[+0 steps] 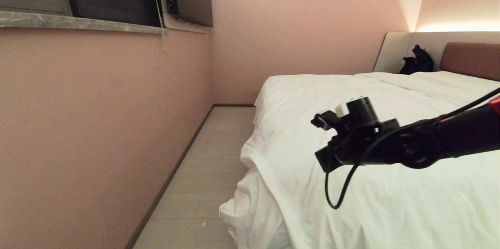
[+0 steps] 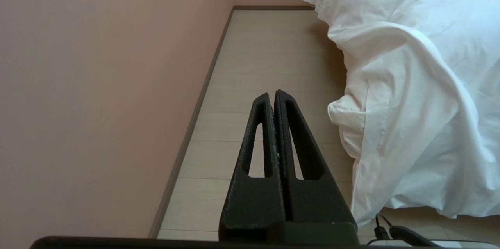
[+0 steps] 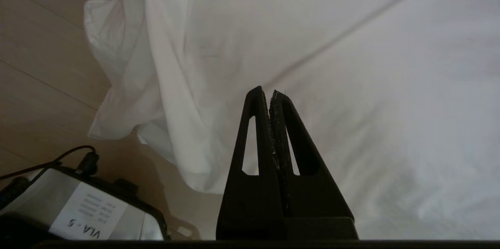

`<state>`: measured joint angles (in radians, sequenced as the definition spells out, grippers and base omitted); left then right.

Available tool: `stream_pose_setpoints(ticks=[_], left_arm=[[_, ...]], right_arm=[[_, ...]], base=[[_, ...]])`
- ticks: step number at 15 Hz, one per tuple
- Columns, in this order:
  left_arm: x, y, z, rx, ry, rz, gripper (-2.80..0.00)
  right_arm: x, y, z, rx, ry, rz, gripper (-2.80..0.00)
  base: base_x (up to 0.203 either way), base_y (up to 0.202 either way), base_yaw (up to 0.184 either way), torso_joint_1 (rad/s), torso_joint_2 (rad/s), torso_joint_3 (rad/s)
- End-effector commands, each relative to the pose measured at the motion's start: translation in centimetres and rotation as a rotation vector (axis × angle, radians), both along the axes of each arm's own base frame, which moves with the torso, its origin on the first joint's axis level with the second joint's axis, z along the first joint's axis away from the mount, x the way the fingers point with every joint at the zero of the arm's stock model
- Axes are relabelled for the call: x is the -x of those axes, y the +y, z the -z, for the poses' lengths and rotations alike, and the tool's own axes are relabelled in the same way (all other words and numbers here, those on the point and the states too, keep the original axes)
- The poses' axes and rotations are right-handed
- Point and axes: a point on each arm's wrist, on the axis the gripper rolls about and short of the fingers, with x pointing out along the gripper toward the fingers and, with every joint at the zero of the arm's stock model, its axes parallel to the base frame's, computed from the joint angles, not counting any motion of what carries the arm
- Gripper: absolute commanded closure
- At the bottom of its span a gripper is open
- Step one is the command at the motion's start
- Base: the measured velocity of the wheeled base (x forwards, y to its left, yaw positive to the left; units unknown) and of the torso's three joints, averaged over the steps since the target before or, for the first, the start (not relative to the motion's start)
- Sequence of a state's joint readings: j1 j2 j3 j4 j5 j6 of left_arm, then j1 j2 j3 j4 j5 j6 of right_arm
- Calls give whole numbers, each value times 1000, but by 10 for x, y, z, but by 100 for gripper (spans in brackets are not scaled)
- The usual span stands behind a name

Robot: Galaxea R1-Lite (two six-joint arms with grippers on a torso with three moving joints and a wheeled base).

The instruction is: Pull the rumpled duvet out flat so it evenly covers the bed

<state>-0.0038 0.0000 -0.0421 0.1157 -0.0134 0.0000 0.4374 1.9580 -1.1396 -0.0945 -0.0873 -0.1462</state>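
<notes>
The white duvet (image 1: 297, 96) lies over the bed, whose reddish-brown headboard (image 1: 472, 59) shows at the far right. The duvet's near corner (image 1: 250, 190) is rumpled and hangs in folds toward the floor. My right arm reaches in from the right above the duvet, and my right gripper (image 1: 326, 159) hangs shut and empty over the cloth (image 3: 351, 65) near that corner, not touching it. In the left wrist view my left gripper (image 2: 272, 95) is shut on nothing, high over the floor, with the drooping duvet corner (image 2: 422, 85) beside it.
A strip of pale floor (image 1: 203, 171) runs between the pink wall (image 1: 97, 124) and the bed. A black bag (image 1: 418, 61) sits by the headboard. My base's labelled box (image 3: 86, 206) and cables lie below the hanging corner.
</notes>
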Motion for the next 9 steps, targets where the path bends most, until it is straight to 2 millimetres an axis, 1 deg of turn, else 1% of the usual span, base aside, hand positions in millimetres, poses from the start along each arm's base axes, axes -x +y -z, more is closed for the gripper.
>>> stream_pose_setpoints(ticks=[1, 2, 3, 4, 5, 6, 7, 8, 9], left_arm=[[0, 0, 0, 0, 0, 1, 0], [0, 0, 0, 0, 2, 1, 0], [0, 0, 0, 0, 2, 1, 0], [0, 0, 0, 0, 1, 1, 0], [0, 0, 0, 0, 0, 0, 0], [0, 0, 0, 0, 0, 0, 0], [0, 0, 0, 0, 2, 1, 0], [0, 0, 0, 0, 2, 1, 0], [0, 0, 0, 0, 2, 1, 0]], right_arm=[[-9, 46, 59, 164, 21, 30, 0], [-9, 59, 71, 189, -1, 32, 0], [-8, 66, 73, 196, -28, 39, 0], [-8, 66, 73, 196, -29, 39, 0], [-7, 73, 78, 205, -35, 33, 0], [-5, 83, 94, 234, -26, 24, 0], [-2, 93, 101, 254, -39, 23, 0], [-2, 97, 102, 257, -47, 25, -280], [-1, 101, 106, 260, -44, 21, -280]], base=[[0, 0, 0, 0, 0, 0], [0, 0, 0, 0, 0, 0], [0, 0, 0, 0, 0, 0], [0, 0, 0, 0, 0, 0], [0, 0, 0, 0, 0, 0], [0, 0, 0, 0, 0, 0], [0, 0, 0, 0, 0, 0], [0, 0, 0, 0, 0, 0], [0, 0, 0, 0, 0, 0]])
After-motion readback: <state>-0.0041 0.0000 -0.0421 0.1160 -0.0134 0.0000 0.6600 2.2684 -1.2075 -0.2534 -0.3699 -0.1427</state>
